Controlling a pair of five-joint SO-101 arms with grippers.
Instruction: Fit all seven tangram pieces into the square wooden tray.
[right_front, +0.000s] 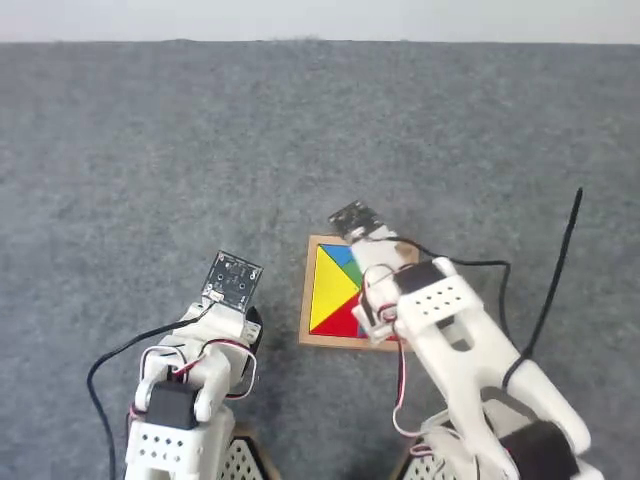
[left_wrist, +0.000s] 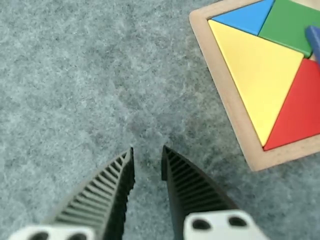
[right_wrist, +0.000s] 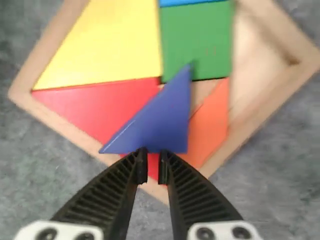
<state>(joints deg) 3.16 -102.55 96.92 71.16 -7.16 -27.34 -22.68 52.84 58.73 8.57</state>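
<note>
From above, on grey carpet (right_front: 150, 130): square wooden tray (right_front: 305, 300) lying low and near the middle, with yellow triangle (right_front: 335, 290), light blue triangle (right_front: 340, 256) and red triangle (right_front: 345, 322) seated along one side. Right arm (right_front: 470, 350) stretched over the tray's other half, covering it. Left arm (right_front: 195, 385) parked beside the tray, apart from its rim

From the left wrist: left gripper (left_wrist: 148, 152) hanging over bare carpet, fingers slightly parted, grasping nothing. Tray corner off to one side, near but not touching. Green square (left_wrist: 287, 22) plain here, seated against the light blue and the yellow; at the view's edge, a sliver of dark blue triangle (left_wrist: 314, 40) over the green

From the right wrist: right gripper (right_wrist: 152, 155) clenched on one edge of that dark blue triangle, held over the tray and lapping across red, green and an orange piece (right_wrist: 212, 125). Touching them or clear of them, impossible to tell. Beside the green square, a bare stretch of tray floor (right_wrist: 255, 60); this and the orange both under the arm in the high view
</note>
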